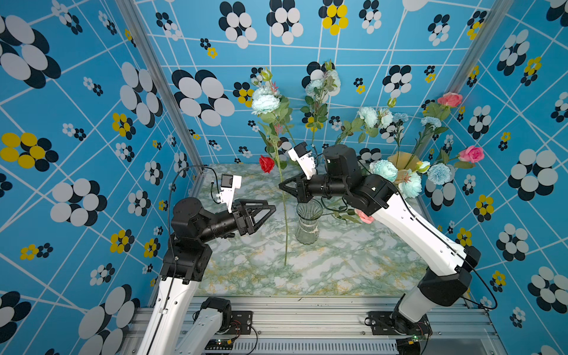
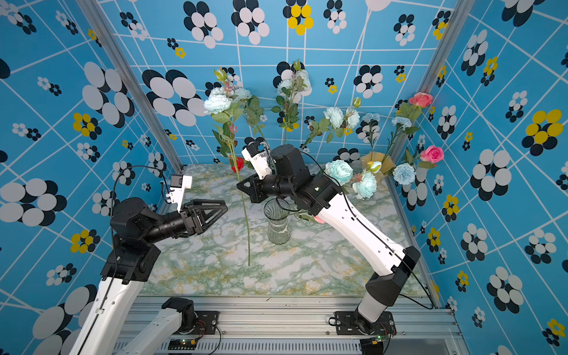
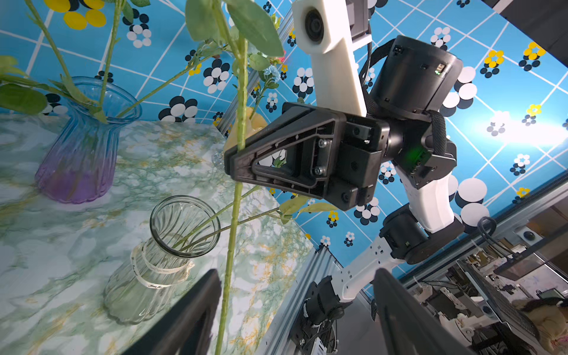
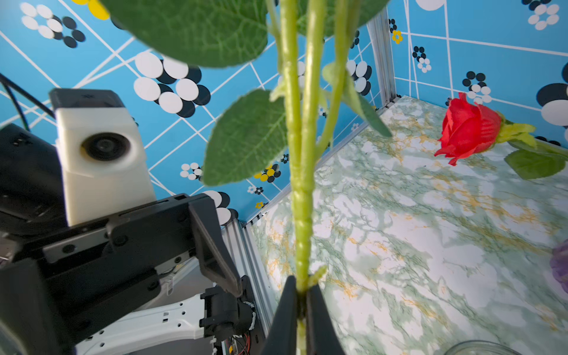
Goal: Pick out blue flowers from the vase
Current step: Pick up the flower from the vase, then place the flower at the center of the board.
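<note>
Count: 3 vases – clear ribbed glass vase (image 1: 307, 230), purple-tinted ribbed glass vase (image 3: 76, 159) (wrist views only), yellow flared vase (image 1: 395, 161). 1 red artificial rose (image 1: 266, 163). 3 pink artificial roses (image 1: 450, 99), one partly hidden. Pale blue ruffled artificial flowers (image 1: 264, 103): at least 9 blooms in both top views; clusters overlap, exact total unclear. 1 green-marbled tabletop (image 1: 338, 270).

Long-stemmed pale blue flower (image 1: 265, 103), upright

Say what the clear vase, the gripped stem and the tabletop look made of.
Vase: likely glass, clear, glossy, ribbed walls you see through. Stem: probably moulded plastic, matte green with regular ridges. Tabletop: seems a printed marble-look film, smooth, faint sheen; core hidden.
</note>
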`<action>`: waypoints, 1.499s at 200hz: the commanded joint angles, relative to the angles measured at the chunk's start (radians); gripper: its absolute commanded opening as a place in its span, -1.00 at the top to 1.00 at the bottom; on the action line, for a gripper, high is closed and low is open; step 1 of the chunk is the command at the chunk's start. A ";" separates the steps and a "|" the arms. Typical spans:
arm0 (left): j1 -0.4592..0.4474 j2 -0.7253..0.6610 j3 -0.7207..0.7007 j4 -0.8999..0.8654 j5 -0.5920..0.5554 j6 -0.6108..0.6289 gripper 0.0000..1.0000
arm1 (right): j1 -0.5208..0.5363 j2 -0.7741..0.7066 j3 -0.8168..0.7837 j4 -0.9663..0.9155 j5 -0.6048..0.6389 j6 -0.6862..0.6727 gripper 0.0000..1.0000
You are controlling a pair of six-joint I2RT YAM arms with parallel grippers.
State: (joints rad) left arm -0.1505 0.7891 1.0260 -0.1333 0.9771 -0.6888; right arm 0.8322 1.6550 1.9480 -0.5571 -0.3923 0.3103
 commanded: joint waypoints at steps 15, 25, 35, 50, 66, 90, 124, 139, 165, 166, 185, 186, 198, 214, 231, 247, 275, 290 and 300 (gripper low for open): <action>-0.007 -0.008 -0.015 0.047 0.040 0.030 -0.37 | -0.002 -0.046 -0.025 0.123 -0.102 0.061 0.90; -0.014 -0.003 -0.020 0.049 0.039 0.036 -0.32 | 0.001 -0.047 -0.032 0.137 -0.116 0.070 0.90; -0.023 0.005 -0.016 0.038 0.036 0.049 -0.27 | 0.002 -0.044 -0.035 0.143 -0.125 0.076 0.91; -0.034 0.012 -0.004 0.021 0.032 0.078 -0.21 | 0.008 -0.039 -0.031 0.145 -0.142 0.079 0.91; -0.049 0.024 0.019 0.002 0.031 0.104 -0.14 | 0.014 -0.033 -0.027 0.146 -0.156 0.083 0.90; -0.075 0.046 0.050 -0.042 0.027 0.146 -0.06 | 0.023 -0.026 -0.025 0.151 -0.173 0.088 0.91; -0.084 0.055 0.064 -0.102 -0.008 0.198 0.03 | 0.034 -0.021 -0.024 0.150 -0.184 0.087 0.90; -0.086 0.056 0.063 -0.095 -0.006 0.195 0.07 | 0.036 -0.021 -0.024 0.146 -0.185 0.084 0.90; -0.087 0.065 0.070 -0.092 -0.002 0.195 0.23 | 0.040 -0.020 -0.026 0.146 -0.190 0.084 0.90; -0.087 0.065 0.070 -0.091 -0.002 0.195 0.24 | 0.040 -0.021 -0.026 0.146 -0.191 0.084 0.90; -0.090 0.068 0.073 -0.085 0.001 0.192 0.38 | 0.046 -0.018 -0.026 0.146 -0.190 0.081 0.90; -0.090 0.068 0.073 -0.085 0.001 0.191 0.39 | 0.046 -0.017 -0.026 0.145 -0.191 0.081 0.90; -0.091 0.069 0.074 -0.083 0.002 0.191 0.47 | 0.051 -0.018 -0.027 0.145 -0.190 0.079 0.90; -0.091 0.068 0.075 -0.092 0.002 0.196 0.62 | 0.053 -0.016 -0.029 0.146 -0.186 0.078 0.90; -0.091 0.068 0.077 -0.107 -0.002 0.206 0.76 | 0.053 -0.017 -0.027 0.143 -0.183 0.076 0.90; -0.092 0.065 0.079 -0.125 -0.011 0.218 0.86 | 0.053 -0.019 -0.026 0.137 -0.174 0.071 0.89; -0.092 0.063 0.094 -0.202 -0.058 0.265 0.97 | 0.056 -0.030 -0.034 0.116 -0.138 0.055 0.75; -0.091 0.067 0.118 -0.296 -0.121 0.316 1.00 | 0.056 -0.038 -0.045 0.105 -0.098 0.043 0.50; -0.091 0.071 0.138 -0.368 -0.174 0.358 1.00 | 0.056 -0.044 -0.054 0.094 -0.073 0.034 0.31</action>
State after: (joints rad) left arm -0.2382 0.8570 1.1080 -0.3359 0.9157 -0.4332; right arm 0.8833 1.6329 1.9182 -0.4534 -0.5312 0.3767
